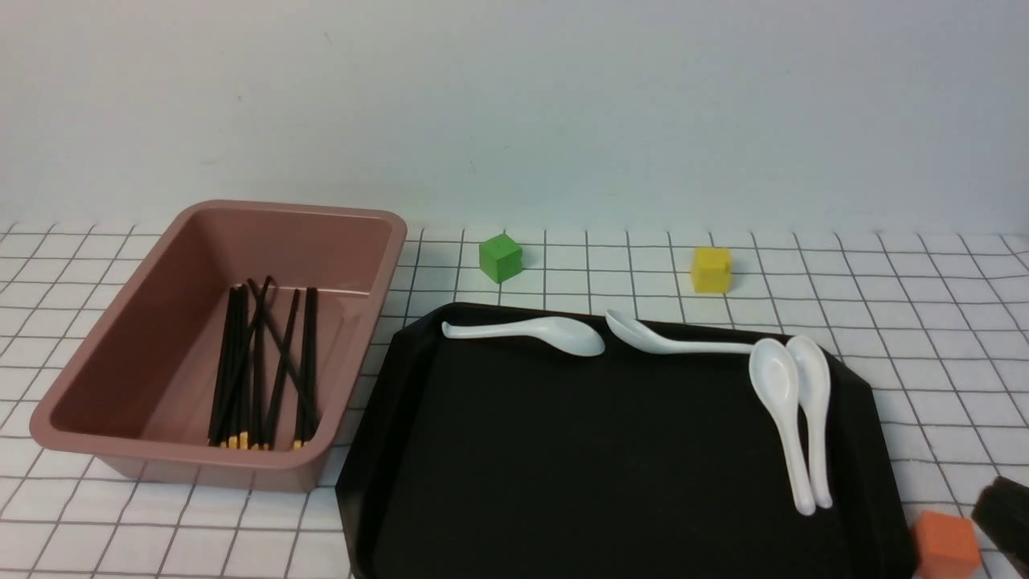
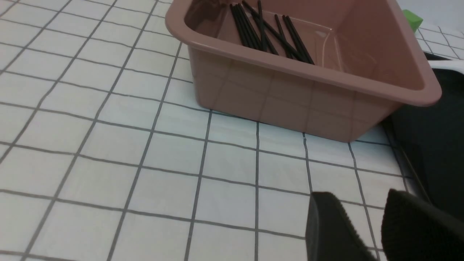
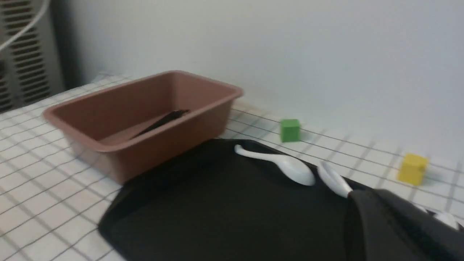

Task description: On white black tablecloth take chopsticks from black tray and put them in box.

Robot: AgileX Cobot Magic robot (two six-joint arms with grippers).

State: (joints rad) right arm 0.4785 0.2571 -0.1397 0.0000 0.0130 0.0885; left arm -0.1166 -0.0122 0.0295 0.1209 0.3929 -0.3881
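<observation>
The dusty-pink box [image 1: 321, 249] stands at the left on the white black-grid tablecloth [image 1: 924, 322]. Several black chopsticks [image 1: 261, 370] with yellow tips lie inside it. The black tray [image 1: 563, 466] lies in the middle; no chopsticks show on it. My left gripper [image 2: 359, 197] is open and empty, low over the cloth in front of the box [image 2: 290, 94], beside the tray's corner [image 2: 435, 145]. It is out of the front view. My right gripper [image 3: 366, 194] looks shut and empty, at the tray's near right corner [image 1: 1005, 519].
Several white spoons lie on the tray, along the far edge [image 1: 555, 334] and at the right [image 1: 792, 418]. A green cube [image 1: 500, 257] and a yellow cube [image 1: 711, 269] stand behind the tray. An orange cube [image 1: 949, 543] sits by my right gripper.
</observation>
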